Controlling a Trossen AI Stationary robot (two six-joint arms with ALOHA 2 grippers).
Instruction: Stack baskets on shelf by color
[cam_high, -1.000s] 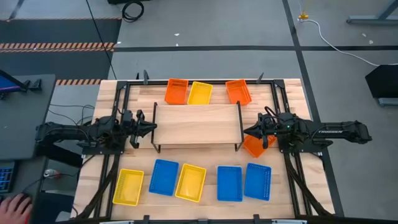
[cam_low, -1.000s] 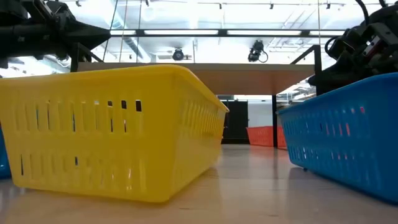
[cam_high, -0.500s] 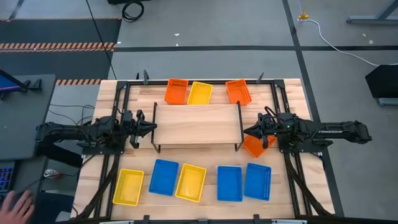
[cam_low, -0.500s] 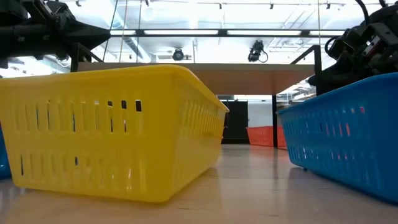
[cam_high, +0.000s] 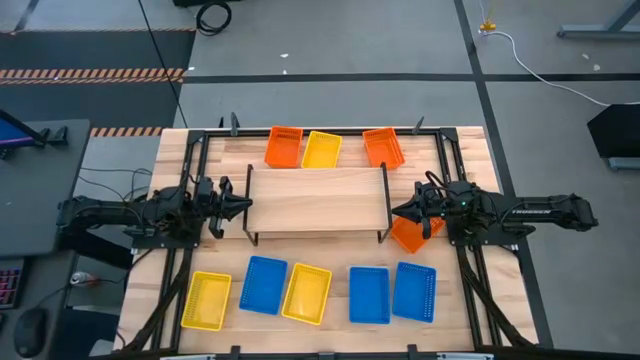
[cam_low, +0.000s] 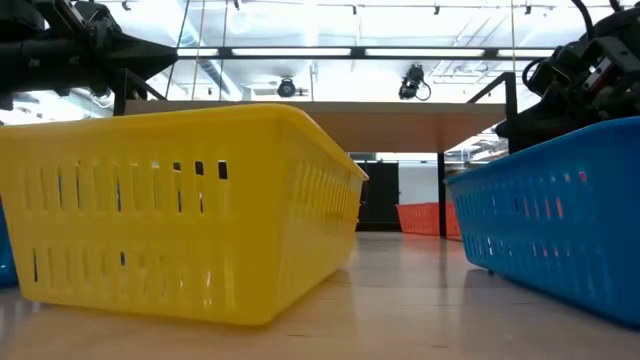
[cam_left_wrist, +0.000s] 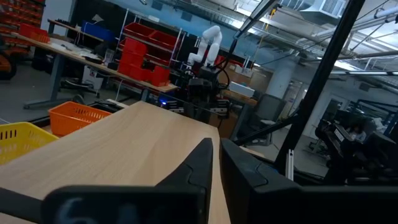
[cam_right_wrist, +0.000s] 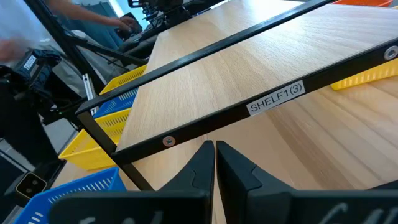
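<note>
The low light-wood shelf on thin black legs (cam_high: 317, 201) sits at the middle of the overhead frame, its long axis running left to right, its top bare.

The left gripper (cam_high: 243, 206) hangs just beside the shelf's left end, fingers pressed almost together with only a thin slit between them, pinching nothing. The right gripper (cam_high: 398, 212) sits at the shelf's right end, fingers pressed together — empty as well. An orange mesh-walled plastic basket (cam_high: 408, 235) lies tilted on the table just below the right gripper.

Along the upper edge of the table stand an orange basket (cam_high: 284, 146), a yellow basket (cam_high: 321, 150) and another orange one (cam_high: 384, 147). Across the lower part of the frame lie a yellow basket (cam_high: 205, 300), a blue basket (cam_high: 264, 285), a yellow basket (cam_high: 307, 293) and two blue baskets (cam_high: 370, 295) (cam_high: 414, 291) — all empty, long axes pointing roughly up the frame.
</note>
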